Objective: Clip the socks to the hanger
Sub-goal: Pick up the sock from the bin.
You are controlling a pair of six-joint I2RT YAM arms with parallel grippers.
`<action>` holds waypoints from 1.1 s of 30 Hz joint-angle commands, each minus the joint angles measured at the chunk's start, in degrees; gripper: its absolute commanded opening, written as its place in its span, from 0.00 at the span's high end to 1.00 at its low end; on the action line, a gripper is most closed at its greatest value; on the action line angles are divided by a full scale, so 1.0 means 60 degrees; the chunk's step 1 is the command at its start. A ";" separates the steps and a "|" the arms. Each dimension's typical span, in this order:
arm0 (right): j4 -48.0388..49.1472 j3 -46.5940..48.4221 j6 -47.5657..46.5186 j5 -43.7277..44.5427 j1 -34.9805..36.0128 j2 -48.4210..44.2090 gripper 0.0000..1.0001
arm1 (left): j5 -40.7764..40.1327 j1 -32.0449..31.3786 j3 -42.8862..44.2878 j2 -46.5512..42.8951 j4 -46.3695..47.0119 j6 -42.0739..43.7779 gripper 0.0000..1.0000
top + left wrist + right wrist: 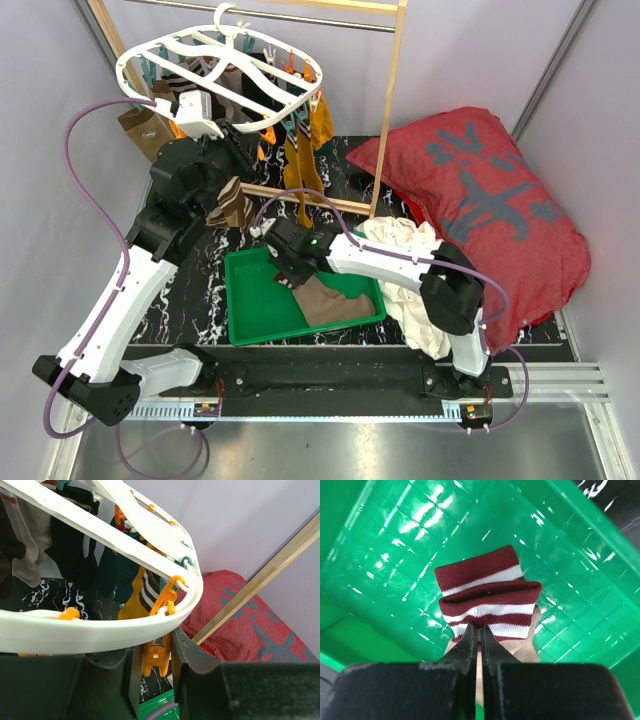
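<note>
Far left: L arm is raised to the hanger (100,630), which hangs from the wooden rack (390,110). The left gripper (156,650) is clenched on an orange clip (156,660) dangling under the near rim, one finger touching each side. Can't tell whether the squeeze is enough to spread the clip's mouth. Several socks (300,165) are already pegged, mustard and dark ones hanging below the frame. A brown/cream striped one sits near the L arm's forearm; can't tell what holds it. Centre: green tray (255,315) on the table w/ the next sock (487,587) lying in it, tan body, maroon and white striped cuff. The right gripper (479,635) is down in the tray, fingers pinched nearly together on the striped cuff itself. Right: white cloth (400,240) and red cushion (480,190), not involved. Step in hand, as I read it: pickup of another sock while L readies a clip. Next move prob needs R to lift the cuff clear of the tray wall, carry it up and left to the held clip, and feed the cuff edge into the mouth before L lets go.
</note>
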 commanded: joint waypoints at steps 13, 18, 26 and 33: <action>0.1484 -0.0803 -0.0011 -0.0020 -0.0237 0.0006 0.87 | 0.0128 0.0040 0.0022 -0.0138 0.0237 -0.0098 1.00; 0.1601 -0.0730 0.0106 -0.0034 -0.0310 0.0197 0.83 | 0.0157 0.0040 -0.0022 -0.0138 0.0252 -0.0171 1.00; 0.1645 -0.0583 0.0209 0.0200 -0.0413 0.0227 0.90 | 0.0216 0.0040 0.0007 -0.0124 0.0267 -0.0201 1.00; 0.1747 -0.0700 0.0326 -0.0078 -0.0413 -0.0184 0.90 | 0.0216 0.0040 -0.0037 -0.0124 0.0266 -0.0230 1.00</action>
